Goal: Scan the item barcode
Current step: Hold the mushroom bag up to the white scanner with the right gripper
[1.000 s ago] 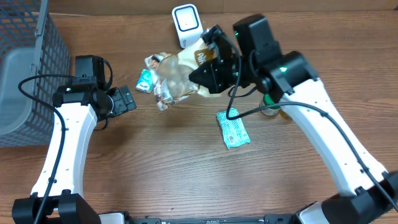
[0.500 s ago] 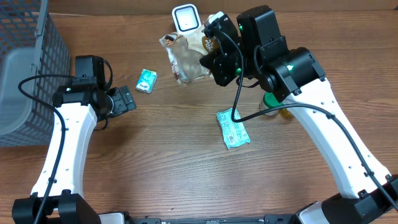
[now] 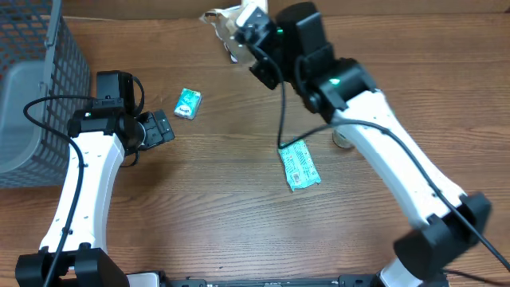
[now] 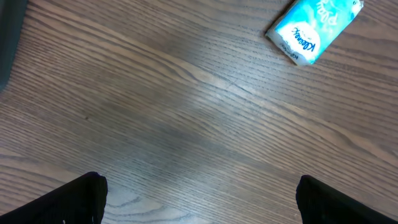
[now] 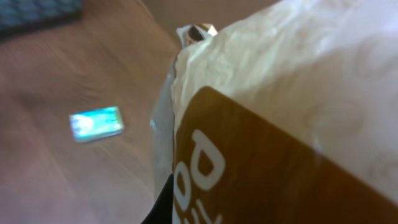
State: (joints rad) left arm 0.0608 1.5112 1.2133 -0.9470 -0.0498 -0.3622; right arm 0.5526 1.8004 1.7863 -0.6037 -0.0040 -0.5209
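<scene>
Crinkled cream-and-brown snack bag (image 5: 292,81) hangs aloft, tilted, brown panel showing.

This looks like a robotics lab bench dressed as a shop checkout. Two robot arms (image 3: 80,191) work at a wood-grain table (image 3: 223,231). A wire mesh basket (image 3: 68,56) stands to the left of the left gripper (image 3: 165,127). Small retail packs show the checkout theme: a tissue pack (image 3: 188,103) just ahead of that gripper, a green sachet (image 3: 298,165) back toward the base from the right gripper (image 3: 253,44), and a printed snack bag (image 5: 280,93) in its grip.
</scene>
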